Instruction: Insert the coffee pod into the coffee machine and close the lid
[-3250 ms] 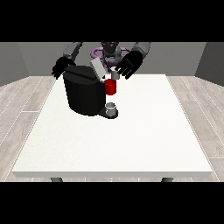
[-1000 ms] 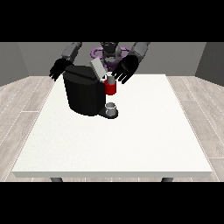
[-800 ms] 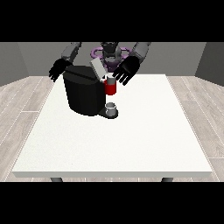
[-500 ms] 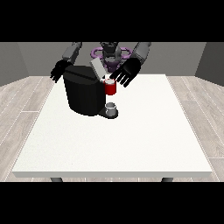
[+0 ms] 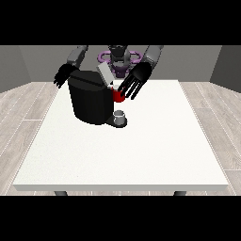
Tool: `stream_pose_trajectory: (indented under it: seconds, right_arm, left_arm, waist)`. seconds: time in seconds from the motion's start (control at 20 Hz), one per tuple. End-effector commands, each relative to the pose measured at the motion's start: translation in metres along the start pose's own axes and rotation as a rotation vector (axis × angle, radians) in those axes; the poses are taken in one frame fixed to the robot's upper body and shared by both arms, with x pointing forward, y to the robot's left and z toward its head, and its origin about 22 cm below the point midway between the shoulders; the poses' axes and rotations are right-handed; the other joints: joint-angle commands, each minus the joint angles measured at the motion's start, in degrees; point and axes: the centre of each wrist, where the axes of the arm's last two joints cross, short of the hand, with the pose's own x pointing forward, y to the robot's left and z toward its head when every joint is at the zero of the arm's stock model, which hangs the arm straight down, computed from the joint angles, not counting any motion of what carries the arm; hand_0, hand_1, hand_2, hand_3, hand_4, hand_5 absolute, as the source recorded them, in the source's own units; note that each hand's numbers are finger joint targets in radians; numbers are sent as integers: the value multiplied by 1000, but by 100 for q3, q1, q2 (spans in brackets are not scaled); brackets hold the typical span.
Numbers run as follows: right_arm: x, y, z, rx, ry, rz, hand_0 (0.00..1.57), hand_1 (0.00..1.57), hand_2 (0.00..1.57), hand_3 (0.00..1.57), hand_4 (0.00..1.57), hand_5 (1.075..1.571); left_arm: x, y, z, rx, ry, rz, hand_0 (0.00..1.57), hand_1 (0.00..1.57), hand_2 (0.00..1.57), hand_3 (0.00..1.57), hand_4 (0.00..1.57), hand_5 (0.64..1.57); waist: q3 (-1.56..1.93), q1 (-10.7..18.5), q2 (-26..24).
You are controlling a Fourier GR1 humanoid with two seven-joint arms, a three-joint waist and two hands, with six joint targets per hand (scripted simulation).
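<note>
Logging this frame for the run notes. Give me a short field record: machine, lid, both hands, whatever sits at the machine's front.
machine: black coffee machine on the white table
lid: grey lid tilted up, not closed
hand at view's right: fingers straight, spread, just above a red thing at the machine
hand at view's left: fingers relaxed, beside the machine's top
machine front: small grey thing on the base

No readable text or labels.
</note>
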Motion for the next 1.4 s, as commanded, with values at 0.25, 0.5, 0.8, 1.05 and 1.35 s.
stream_pose_trajectory:
  seconds: [0.25, 0.5, 0.8, 1.05, 1.35]
  right_arm:
    - [-14, -7, 4, -62, 62, -14, 0, 0, 0, 0, 363, 1571]
    - [-26, -15, 14, -32, 47, -25, 0, 0, 0, 0, 405, 1571]
    - [-41, -33, 40, -95, 149, -17, 0, 0, 0, 0, 398, 1571]
    - [-47, -51, 48, -94, 146, 6, 0, 0, 0, 0, 492, 1571]
    - [-35, -50, 50, -4, 160, 21, 0, 0, 0, 0, 370, 1571]
  left_arm:
    - [8, -18, -2, -55, -1, 4, 0, 0, 0, 0, 0, 1571]
    - [9, -32, -1, -45, 7, 23, 0, 0, 0, 0, 0, 1571]
    - [-33, -65, 21, -74, 47, 333, 0, 0, 0, 0, 0, 1571]
    - [-37, -118, 31, -28, 66, 732, 0, 0, 0, 0, 261, 1571]
    - [-59, -189, 75, -29, 121, 871, 0, 0, 0, 0, 0, 1571]
  waist:
    - [-3, 288, -440]
    - [-3, 264, -510]
    - [-10, 607, -1384]
    - [-14, 1020, -1900]
    - [-10, 1444, -2647]
